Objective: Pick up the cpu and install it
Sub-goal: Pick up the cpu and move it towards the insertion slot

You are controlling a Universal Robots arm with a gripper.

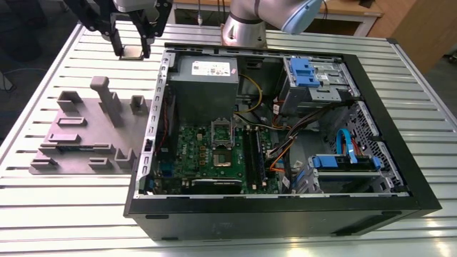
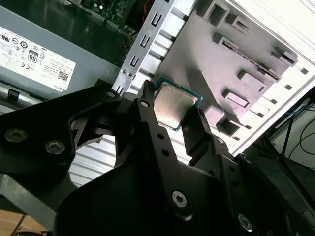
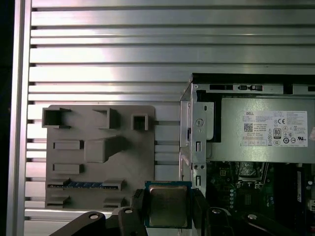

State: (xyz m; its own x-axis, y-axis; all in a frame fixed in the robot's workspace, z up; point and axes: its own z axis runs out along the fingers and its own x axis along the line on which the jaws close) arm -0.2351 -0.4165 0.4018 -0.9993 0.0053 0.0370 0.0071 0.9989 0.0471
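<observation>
The end effector (image 1: 132, 52) hangs above the slatted metal counter (image 1: 71, 214), just outside the far corner of the open computer case (image 1: 286, 214) on the exterior view's left. Its two black fingers (image 1: 114, 40) are closed in on the cpu (image 1: 132, 52), one against each of two opposite edges, and hold it clear of the counter. In both wrist views the cpu (image 2: 174, 105) (image 3: 168, 205) lies flat between the fingers with its silver-grey metal top showing. The grey fixture tray (image 1: 78, 134) sits on the counter nearer the camera, beside the case on the exterior view's left. Inside the case, the grey power supply (image 1: 203, 72) lies at the far end and the green motherboard (image 1: 214, 155) nearer.
</observation>
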